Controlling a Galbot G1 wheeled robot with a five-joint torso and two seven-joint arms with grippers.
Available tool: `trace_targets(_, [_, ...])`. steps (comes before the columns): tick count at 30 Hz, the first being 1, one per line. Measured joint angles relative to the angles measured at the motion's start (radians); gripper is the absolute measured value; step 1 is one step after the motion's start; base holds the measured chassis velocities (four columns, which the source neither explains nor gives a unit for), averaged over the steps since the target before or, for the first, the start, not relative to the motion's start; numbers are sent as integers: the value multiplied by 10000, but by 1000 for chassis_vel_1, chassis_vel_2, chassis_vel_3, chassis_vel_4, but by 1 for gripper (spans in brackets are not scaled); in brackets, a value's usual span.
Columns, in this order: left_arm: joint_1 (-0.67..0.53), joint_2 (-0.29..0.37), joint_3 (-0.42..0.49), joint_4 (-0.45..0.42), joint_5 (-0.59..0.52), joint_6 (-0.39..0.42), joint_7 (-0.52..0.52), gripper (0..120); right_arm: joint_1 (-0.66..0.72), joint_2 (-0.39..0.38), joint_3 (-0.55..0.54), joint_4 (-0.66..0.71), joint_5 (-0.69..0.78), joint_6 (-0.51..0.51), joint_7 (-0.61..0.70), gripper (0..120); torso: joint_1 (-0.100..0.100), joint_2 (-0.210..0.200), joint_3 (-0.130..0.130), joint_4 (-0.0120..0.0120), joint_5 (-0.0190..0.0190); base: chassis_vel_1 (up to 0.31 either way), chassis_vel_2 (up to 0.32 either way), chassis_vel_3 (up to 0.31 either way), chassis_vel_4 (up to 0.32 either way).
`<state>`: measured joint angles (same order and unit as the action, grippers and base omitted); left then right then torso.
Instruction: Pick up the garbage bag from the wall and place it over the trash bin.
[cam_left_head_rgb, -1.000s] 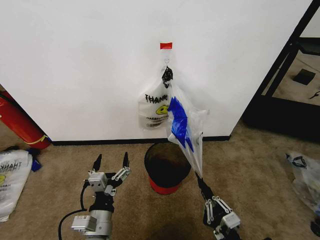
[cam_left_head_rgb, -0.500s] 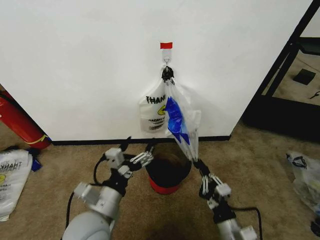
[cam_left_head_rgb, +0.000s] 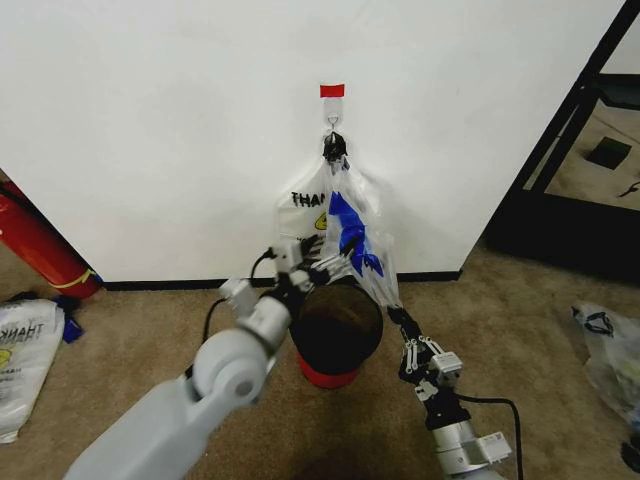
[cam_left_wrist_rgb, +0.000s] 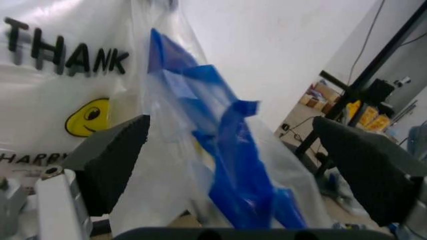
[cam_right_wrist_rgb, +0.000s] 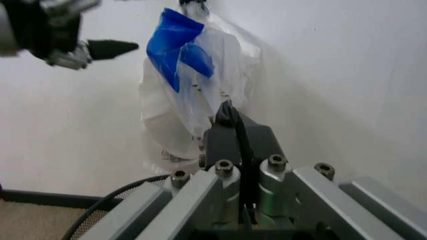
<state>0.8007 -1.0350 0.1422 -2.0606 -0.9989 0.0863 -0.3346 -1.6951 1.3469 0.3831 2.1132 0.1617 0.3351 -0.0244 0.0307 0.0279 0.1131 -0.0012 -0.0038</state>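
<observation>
Left gripper, fingers apart, hides part of the garbage bag; right gripper (cam_left_head_rgb: 397, 315) fingers clamp its edge.

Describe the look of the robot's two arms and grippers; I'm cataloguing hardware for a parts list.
Both arms are smooth light-grey tubes. The left gripper and right gripper share a silver metal linkage frame with visible bolts, ending in black pointed fingers. A black cable loops beside each wrist. No markings or labels can be read on the arms or grippers.

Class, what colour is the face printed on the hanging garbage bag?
Yellow; the smiley face on the garbage bag shows best in the left wrist view.
</observation>
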Motion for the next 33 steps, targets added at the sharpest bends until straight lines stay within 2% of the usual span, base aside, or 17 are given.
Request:
trace_targets(5, [-116,-41,147,133,-49,16,51,90,13,6,38,-4,-8,18,-6,0,-2,0,-2,7,0,0,0,0,0])
trace_targets(10, [-270,-113,360,319,-35,82,44,86,76,-1,41,-15,3,21,-6,0,-2,0,-1,3,0,0,0,0,0])
trace_targets(14, [-292,-131,452,367,-119,113,4,68,52,-1,51,-15,0,41,-7,0,-2,2,-2,3,0,0,0,0,0])
trace_targets(15, [-292,-131,452,367,-119,113,4,68,52,-1,51,-15,0,41,-7,0,-2,2,-2,3,0,0,0,0,0])
trace_targets(17, [-290,-130,482,385,-147,39,-4,58,23,0,57,-34,-2,64,-10,0,-2,2,-2,3,-1,0,0,0,0])
trace_targets(19, [-286,-144,480,407,-157,0,-21,53,20,6,58,-35,-2,70,-11,0,-2,2,-2,3,-1,0,0,0,0])
trace_targets(21, [-246,-127,456,408,-159,-35,-34,41,46,7,64,-39,-2,70,-11,0,-2,2,-2,3,-1,0,0,0,0])
trace_targets(24, [-196,-131,450,380,-159,-64,-63,35,54,4,67,-46,-1,70,-11,0,-2,2,-2,3,-1,0,0,0,0])
trace_targets(27, [-92,-172,445,311,-159,-108,-87,24,57,2,68,-66,0,70,-11,0,-2,2,-2,3,-1,0,0,0,0])
trace_targets(28, [-39,-177,438,275,-159,-116,-92,17,59,-2,68,-76,3,70,-7,0,-2,2,-2,2,-1,0,0,0,0])
trace_targets(30, [-4,-171,422,243,-163,-118,-92,14,62,-6,67,-79,9,70,-4,0,-2,2,-2,3,-1,0,0,0,0])
trace_targets(33, [80,-140,360,172,-313,-98,-84,3,48,-16,65,-79,27,70,0,0,-2,2,-2,4,-1,0,0,0,0])
